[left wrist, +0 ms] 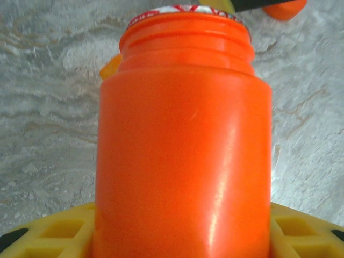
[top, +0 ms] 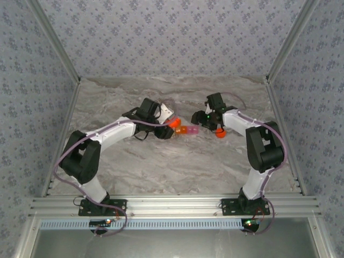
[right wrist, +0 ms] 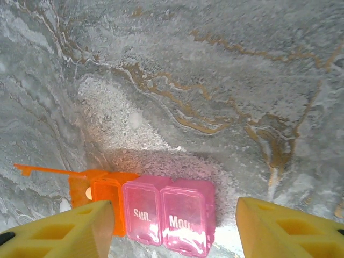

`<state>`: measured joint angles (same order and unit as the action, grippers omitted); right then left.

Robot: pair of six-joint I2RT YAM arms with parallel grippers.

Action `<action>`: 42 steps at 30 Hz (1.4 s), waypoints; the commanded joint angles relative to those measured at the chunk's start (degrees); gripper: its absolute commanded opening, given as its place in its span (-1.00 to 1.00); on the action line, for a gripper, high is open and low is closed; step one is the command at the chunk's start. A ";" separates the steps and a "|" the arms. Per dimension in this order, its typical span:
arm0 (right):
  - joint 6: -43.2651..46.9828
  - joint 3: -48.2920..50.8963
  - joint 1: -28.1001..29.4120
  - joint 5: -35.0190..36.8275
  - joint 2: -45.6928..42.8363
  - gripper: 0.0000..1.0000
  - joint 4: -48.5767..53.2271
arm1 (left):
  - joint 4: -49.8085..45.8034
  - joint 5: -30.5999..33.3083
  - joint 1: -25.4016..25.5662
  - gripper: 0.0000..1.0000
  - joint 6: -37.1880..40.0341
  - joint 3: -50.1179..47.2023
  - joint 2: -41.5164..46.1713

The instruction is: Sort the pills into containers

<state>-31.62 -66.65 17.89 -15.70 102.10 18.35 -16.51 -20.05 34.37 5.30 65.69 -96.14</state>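
The largest worry is the orange bottle [left wrist: 183,161]. My left pincer [top: 165,127] holds it by the body, jaws about half open around it, with the mouth aimed towards the pill box [top: 189,130] in the middle of the table [top: 161,166]. If I tip it too far, I judge the contents would rush out and scatter over the marble instead of landing in one cell. The glossy wall could also twist in the grip.

My right pincer [right wrist: 174,212] hangs just above the box, jaws apart, with nothing between them. If I lower it from here, a finger could catch the box, which looks light, and shove it away from the bottle mouth. It could also knock shut the raised lid [right wrist: 48,171] of one orange cell [right wrist: 105,201].

The pink cells [right wrist: 185,220], marked Sun and Mon, have their lids down, so anything meant for them would bounce off.

The cap [top: 220,133] lies beside the right arm, near the box. A nudge could send it rolling.

Counts:
- one table
- two arms
- two pincers
- one bottle
- one pill box, with four cells as I read it: two orange, two pink
- one cap
- pills: none I can count; a pale speck by the orange cells is too small to name
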 commanded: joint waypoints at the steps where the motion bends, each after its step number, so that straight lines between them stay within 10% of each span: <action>1: 0.77 -3.61 -1.19 -0.29 -3.67 0.28 3.35 | 6.30 -2.01 -0.40 -1.00 -1.15 -1.45 3.54; 18: 8.95 -4.93 -7.47 13.66 -6.27 0.49 22.18 | 28.33 4.36 -0.13 -1.00 0.11 -7.48 13.92; 42: 10.88 -5.68 -7.28 17.14 5.44 0.39 23.66 | 49.42 12.45 1.24 -1.00 3.07 -13.71 16.49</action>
<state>-21.50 -70.98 10.39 0.75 106.28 40.97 25.82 -7.86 35.64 7.94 53.39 -79.92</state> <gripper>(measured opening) 0.698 0.532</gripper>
